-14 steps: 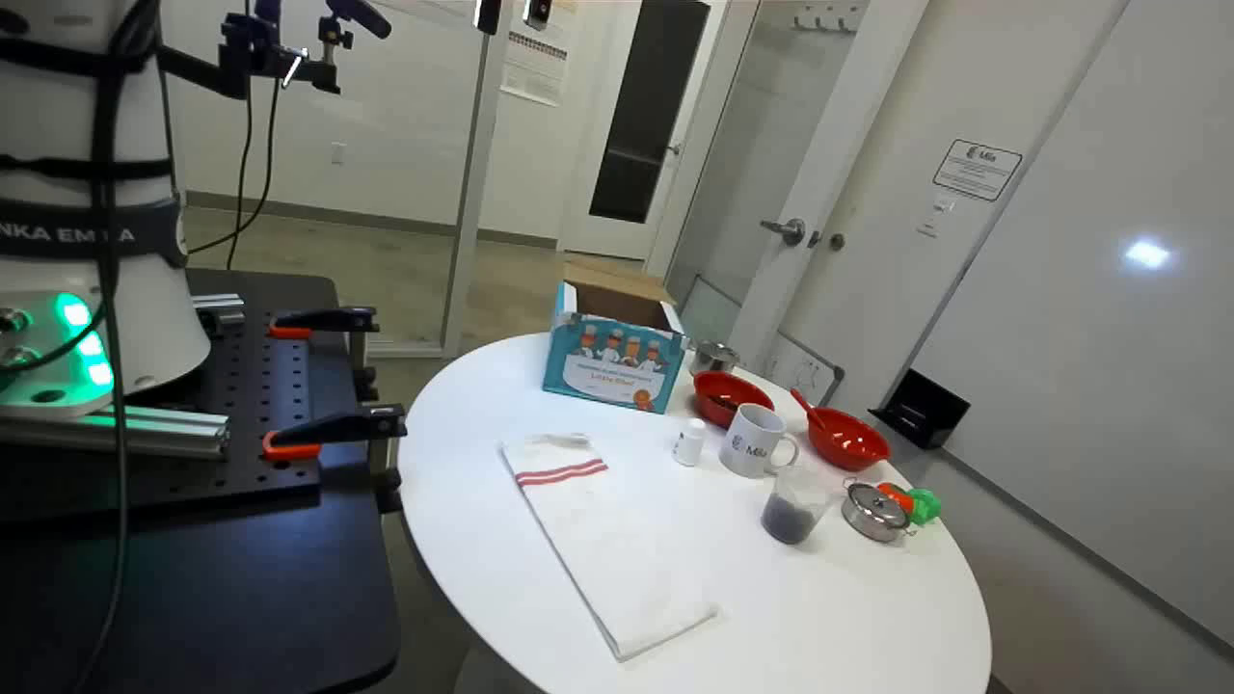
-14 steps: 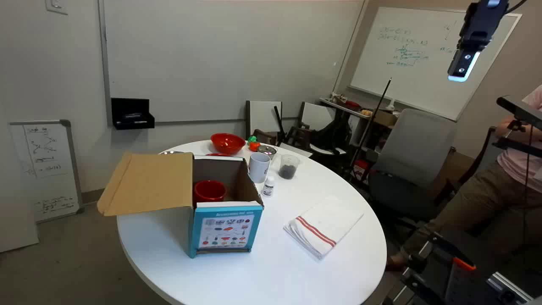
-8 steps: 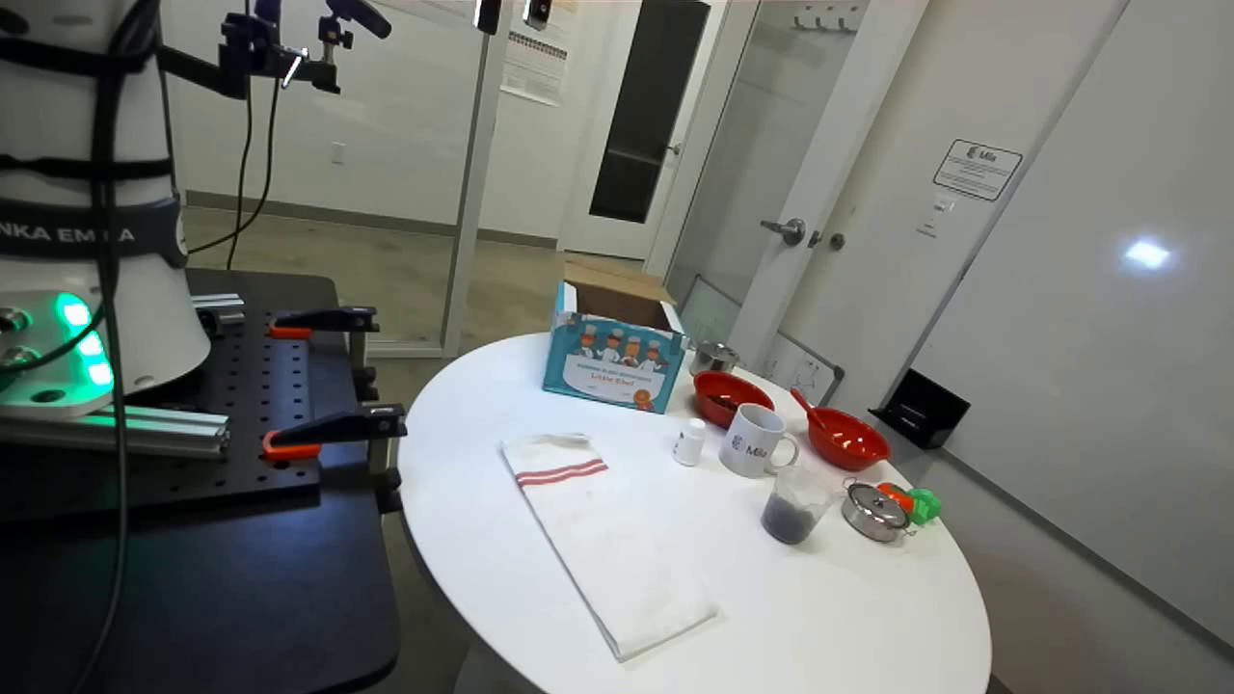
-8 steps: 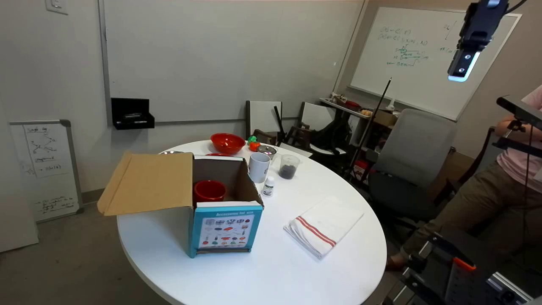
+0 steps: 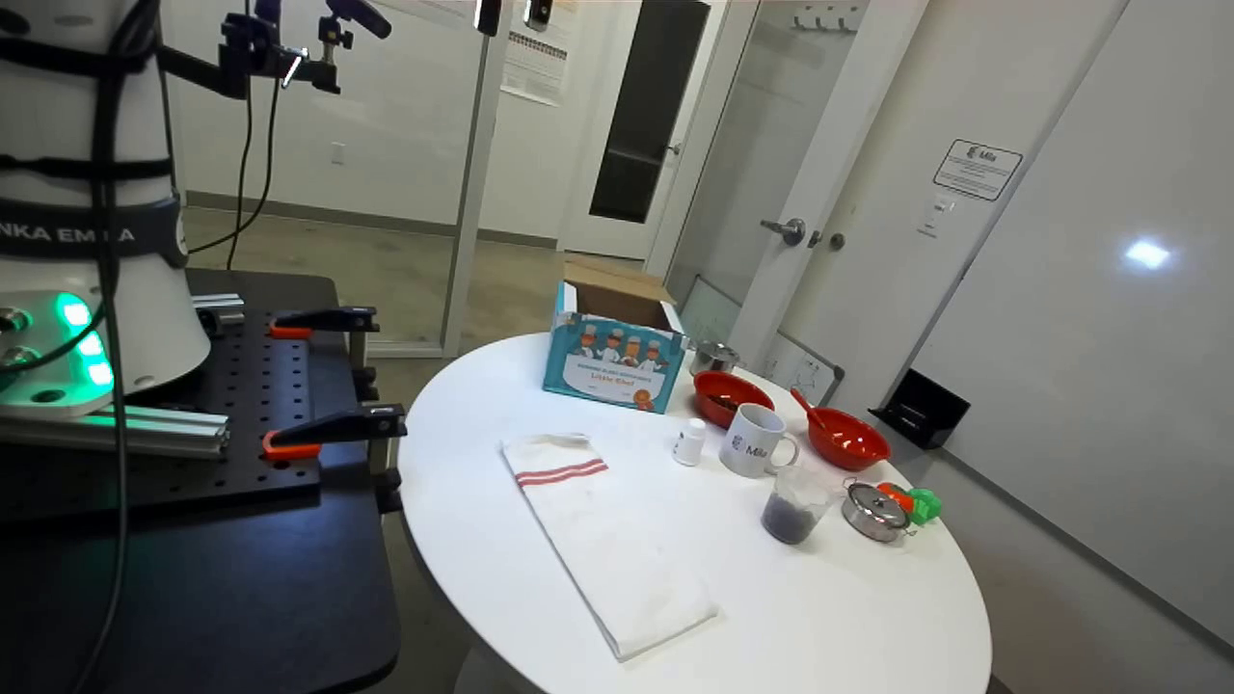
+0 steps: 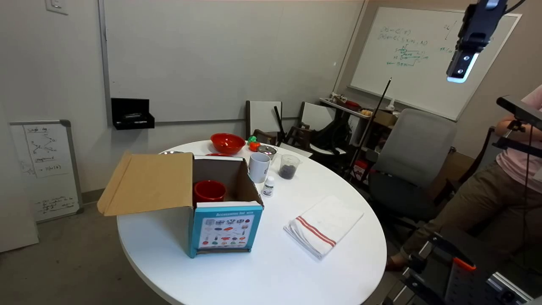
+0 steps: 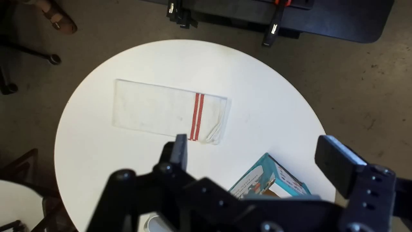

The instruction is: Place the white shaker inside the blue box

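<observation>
The white shaker [image 5: 688, 442] stands upright on the round white table, beside the mug; it also shows in an exterior view [image 6: 268, 187]. It is hidden in the wrist view. The blue box [image 5: 614, 371] stands near the table's edge with its top open and its brown flap folded out to the side [image 6: 226, 228]. A red cup [image 6: 210, 191] is inside it. In the wrist view the box [image 7: 269, 167] is partly covered by my gripper. My gripper [image 7: 259, 151] is open and empty, high above the table; it also shows at the top of an exterior view [image 6: 462, 70].
A white mug [image 5: 752, 441] stands right beside the shaker. A clear glass with dark contents [image 5: 792, 513], red bowls [image 5: 848, 440] and a metal pot [image 5: 875, 511] stand near. A folded towel [image 5: 607, 540] lies on the table [image 5: 463, 414].
My gripper has shifted very slightly to the left in an exterior view. The shaker, the box and the other objects have not moved.
</observation>
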### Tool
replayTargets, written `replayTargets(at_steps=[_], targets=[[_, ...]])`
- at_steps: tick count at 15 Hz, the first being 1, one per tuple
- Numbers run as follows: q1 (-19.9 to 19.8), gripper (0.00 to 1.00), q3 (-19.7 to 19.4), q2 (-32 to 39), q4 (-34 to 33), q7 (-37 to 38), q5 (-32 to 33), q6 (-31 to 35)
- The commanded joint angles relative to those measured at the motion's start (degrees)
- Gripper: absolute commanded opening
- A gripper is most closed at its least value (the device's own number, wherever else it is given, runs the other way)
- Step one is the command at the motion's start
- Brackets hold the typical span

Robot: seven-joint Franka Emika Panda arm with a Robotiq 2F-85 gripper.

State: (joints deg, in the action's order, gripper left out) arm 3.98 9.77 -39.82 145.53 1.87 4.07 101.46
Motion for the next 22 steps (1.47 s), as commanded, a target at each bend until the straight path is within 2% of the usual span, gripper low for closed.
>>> replayTargets(at_steps=[1,6,10,14,17,18,22], targets=[[1.4,1.00,-0.6,4.4,-2.1,-0.9,1.2,3.7],[0.2,1.00,-2.2,14.3,-4.4,-1.0,1.4,14.8],[-1.7,1.00,-3.9,25.5,-9.0,-1.6,3.7,19.8],[-3.4,1.00,-5.2,38.5,-19.7,-1.2,8.7,17.4],[-2.8,1.00,-6.0,42.7,-25.8,-3.8,9.9,15.0],[-2.9,1.00,-6.3,39.4,-20.3,-2.2,8.7,18.3],[-2.6,1.00,-6.4,42.3,-24.5,-3.1,8.9,16.4]])
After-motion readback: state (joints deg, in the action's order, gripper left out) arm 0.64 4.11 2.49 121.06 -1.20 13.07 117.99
